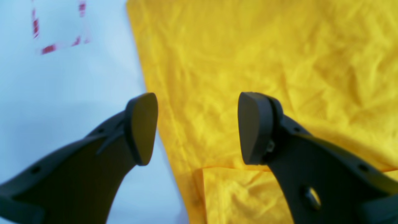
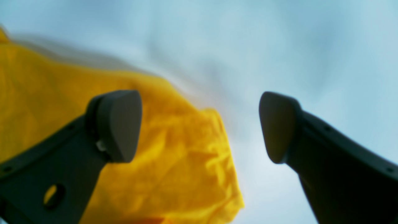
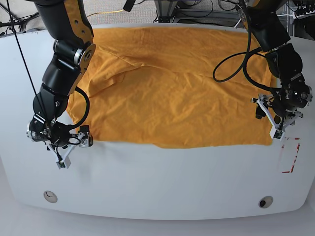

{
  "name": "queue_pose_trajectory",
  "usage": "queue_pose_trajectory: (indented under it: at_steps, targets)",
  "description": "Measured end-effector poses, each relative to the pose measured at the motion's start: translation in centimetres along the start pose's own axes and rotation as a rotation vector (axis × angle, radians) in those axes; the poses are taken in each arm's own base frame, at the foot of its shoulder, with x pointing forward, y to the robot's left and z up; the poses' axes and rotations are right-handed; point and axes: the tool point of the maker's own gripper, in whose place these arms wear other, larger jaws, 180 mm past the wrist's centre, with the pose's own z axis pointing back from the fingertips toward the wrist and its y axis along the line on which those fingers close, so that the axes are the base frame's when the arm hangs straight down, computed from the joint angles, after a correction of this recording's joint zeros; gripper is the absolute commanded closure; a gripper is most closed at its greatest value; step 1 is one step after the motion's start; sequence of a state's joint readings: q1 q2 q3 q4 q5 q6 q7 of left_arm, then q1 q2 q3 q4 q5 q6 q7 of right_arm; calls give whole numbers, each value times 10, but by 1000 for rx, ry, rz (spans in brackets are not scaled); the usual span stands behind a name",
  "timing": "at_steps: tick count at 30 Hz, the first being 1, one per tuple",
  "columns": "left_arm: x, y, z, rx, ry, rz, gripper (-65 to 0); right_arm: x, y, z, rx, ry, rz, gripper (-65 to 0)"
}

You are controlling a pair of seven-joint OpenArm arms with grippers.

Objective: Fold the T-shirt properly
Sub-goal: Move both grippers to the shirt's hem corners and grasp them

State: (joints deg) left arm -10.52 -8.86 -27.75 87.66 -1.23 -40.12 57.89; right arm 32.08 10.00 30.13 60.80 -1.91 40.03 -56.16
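The T-shirt (image 3: 167, 93) lies spread across the upper middle of the base view, a wide orange-yellow sheet on the white surface (image 3: 157, 182), rumpled along its left side and reaching almost to the far edge.

At the lower left of that view the right tool (image 3: 61, 158) sits low over the surface, just beside the shirt's near-left corner. Its own camera shows the two fingers well apart with nothing between them, and a crumpled corner of the shirt (image 2: 174, 155) filling the lower left of the frame (the picture is blurred, so whether the tips touch the cloth or the surface I cannot say).

At the right edge of the base view the left tool (image 3: 274, 118) hangs over the shirt's right border. Seen from its wrist, its fingers also stand apart and empty, straddling the straight edge of the shirt (image 1: 248, 62), with a folded hem corner at the bottom of the frame. Red dashed marks (image 3: 290, 155) lie on the surface at the lower right.
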Motion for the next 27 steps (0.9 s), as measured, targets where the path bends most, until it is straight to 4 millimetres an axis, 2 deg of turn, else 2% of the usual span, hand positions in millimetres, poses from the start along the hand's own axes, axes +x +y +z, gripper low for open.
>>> queue_pose_trajectory:
  at_steps: [2,4,10,14,17,21,27]
  targets:
    - [2,2,-6,-6,-13,29,-379,7,1,-6,9,-29,-6,-568]
    - [10,10,-11,9,-38,71,-381,5,1,-9,10,-15,-3,-568]
    - [20,46,-26,40,-72,167,-382,-3,-8,-9,-4,11,-9,-568]
    - [18,53,-39,23,-79,220,-382,0,-4,-10,5,-9,-10,-568]
    - [11,66,-49,34,-52,278,-383,-5,-5,-12,6,-3,-12,-568]
    - [9,65,-64,4,-69,339,-383,-17,-6,-13,2,21,-17,-568]
    - [1,54,-81,-44,-78,390,-383,-13,-16,-8,-17,16,-13,-568]
